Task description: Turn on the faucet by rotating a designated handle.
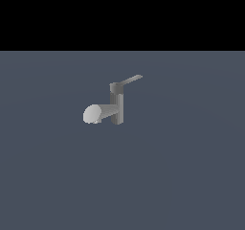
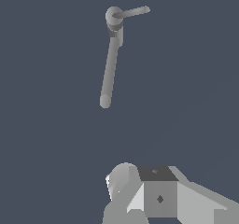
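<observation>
Grey blocky arm part (image 2: pixel 158 195) nearest wrist camera, at frame edge — fingers not visible, so claw state cannot tell. Well apart from it, faucet (image 2: pixel 111 55): upright post on flat blue-grey floor (image 1: pixel 182 176), near middle of exterior view. Handle (image 1: pixel 130 80), thin flat lever, projects from top cap toward exterior view's right, tilted slightly up, free end untouched. Thick round-ended spout (image 1: pixel 98 113) points toward exterior view's left. Open floor on every side of faucet.
</observation>
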Motion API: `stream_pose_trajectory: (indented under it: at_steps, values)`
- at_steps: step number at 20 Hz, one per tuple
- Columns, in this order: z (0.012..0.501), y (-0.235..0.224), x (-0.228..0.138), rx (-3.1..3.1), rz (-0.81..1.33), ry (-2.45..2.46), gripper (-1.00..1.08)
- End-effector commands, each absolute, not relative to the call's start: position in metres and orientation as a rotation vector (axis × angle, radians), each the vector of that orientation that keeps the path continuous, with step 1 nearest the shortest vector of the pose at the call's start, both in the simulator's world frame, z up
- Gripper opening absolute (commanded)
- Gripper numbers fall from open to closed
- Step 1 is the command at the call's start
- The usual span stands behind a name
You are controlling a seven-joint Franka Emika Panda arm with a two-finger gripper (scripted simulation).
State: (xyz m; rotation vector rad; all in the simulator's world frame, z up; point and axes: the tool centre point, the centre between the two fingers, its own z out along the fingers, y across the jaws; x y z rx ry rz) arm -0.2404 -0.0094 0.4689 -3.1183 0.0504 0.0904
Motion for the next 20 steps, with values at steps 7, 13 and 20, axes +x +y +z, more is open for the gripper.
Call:
stream_pose_trajectory:
  at_steps: [7,13,20]
  values:
    - [0.458,-0.009,-0.202,-3.059,0.099,0.266,-1.00]
    - [0.441,-0.011,-0.161,-2.987,0.117,0.509,-1.00]
    - [0.413,-0.014,-0.112,-2.887,0.146,0.812,-1.00]
